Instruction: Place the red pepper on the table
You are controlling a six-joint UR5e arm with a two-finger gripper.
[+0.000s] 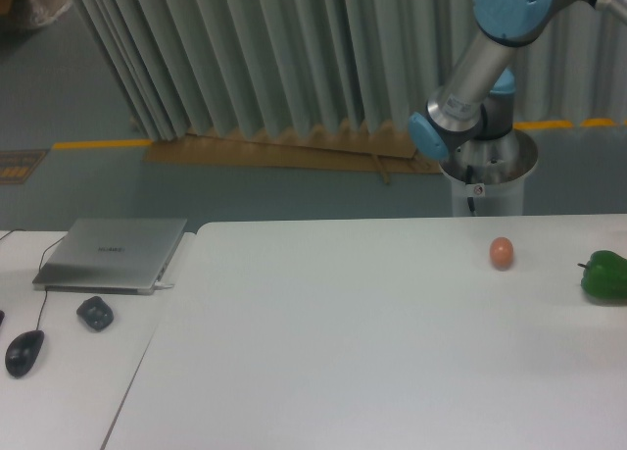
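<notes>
Gripper status: not in view. Only the arm appears in the single fixed-camera view, its blue-capped joints rising from a metal base behind the table and leaving the picture at the top right. Whether the fingers are spread, shut, or holding anything cannot be determined.

Red pepper location: not visible anywhere in this view. It is not on the table; it may be in the unseen gripper, but this cannot be confirmed.

Using the green pepper as landmark: it lies at the table's right edge. The orange-pink ball sits to its left, well apart. The laptop lies far to its left on a separate desk, with a mouse and a small dark object in front of the laptop.

Risks, as judgement:
- A release from height could let the rounded pepper roll off the table.
- A descent near the green pepper or ball could knock either aside.
- Placement on the desk would be wrong.

Count: one arm, one green pepper, one ball, one laptop, one mouse, one dark object, zero red peppers visible.
</notes>
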